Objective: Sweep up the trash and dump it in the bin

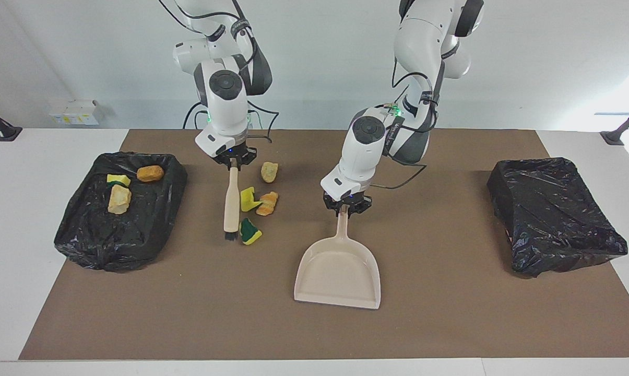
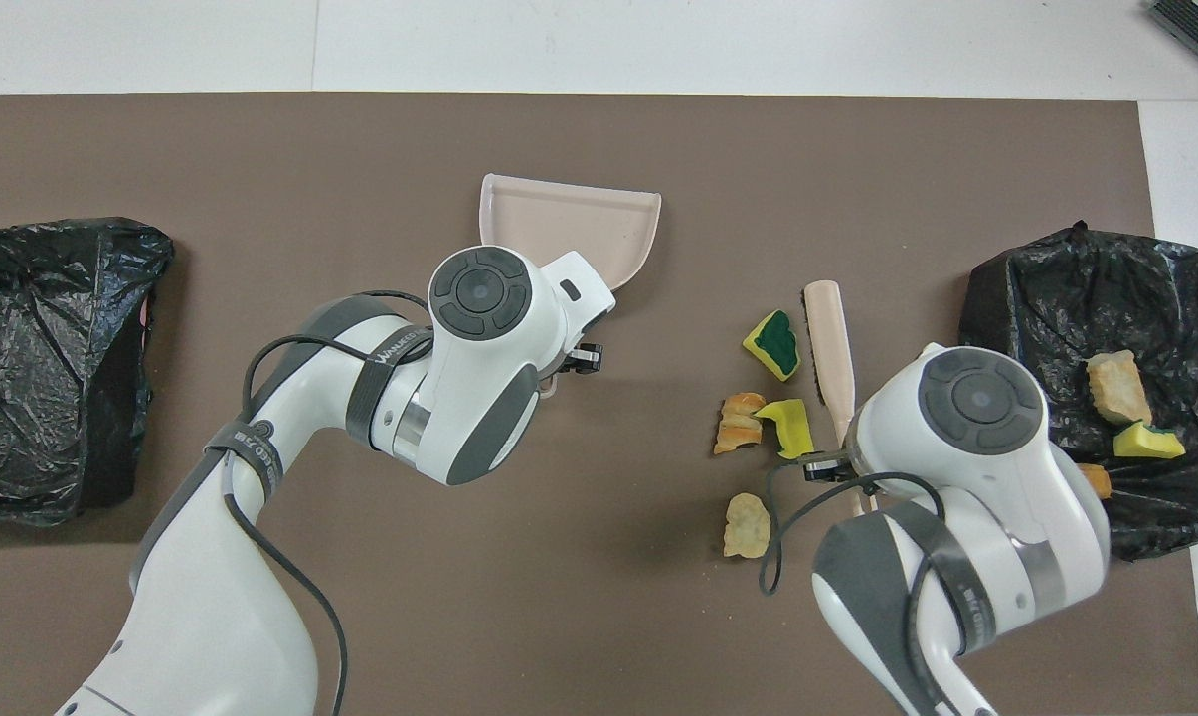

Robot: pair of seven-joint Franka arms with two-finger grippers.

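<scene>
Trash lies in two groups toward the right arm's end of the counter (image 1: 11, 219); four scraps sit loose on the brown mat (image 1: 450, 313): a tan lump (image 1: 269, 171) (image 2: 747, 525) nearest the robots, an orange lump (image 1: 267, 203) (image 2: 739, 423) touching a yellow sponge piece (image 1: 248, 199) (image 2: 789, 427), and a green-topped sponge piece (image 1: 250, 231) (image 2: 773, 344) farthest from the robots; three more scraps rest in the black-lined bin (image 1: 90, 245) (image 2: 1016, 288) at that end: an orange lump in the bin (image 1: 150, 173), a yellow sponge in the bin (image 1: 118, 180) (image 2: 1145, 441) and a beige lump in the bin (image 1: 119, 199) (image 2: 1116, 387); the right tool (image 1: 233, 160) is closed on the handle end of the beige brush (image 1: 232, 201) (image 2: 830, 343), which slants down to the mat with its dark bristles beside the green-topped sponge piece, between the loose scraps and the bin; the brush runs alongside the yellow sponge piece without clearly touching it; the left tool (image 1: 345, 204) is clamped narrow on the handle of the beige dustpan (image 1: 340, 271) (image 2: 569, 224), over the middle of the mat; the pan lies on the mat with its wide mouth pointing away from the robots, well apart from the loose scraps and slightly turned; in the overhead view the left arm's wrist covers the pan's handle; a second black-lined bin (image 1: 552, 214) (image 2: 52, 358) stands at the left arm's end of the counter, with no scraps visible in it
</scene>
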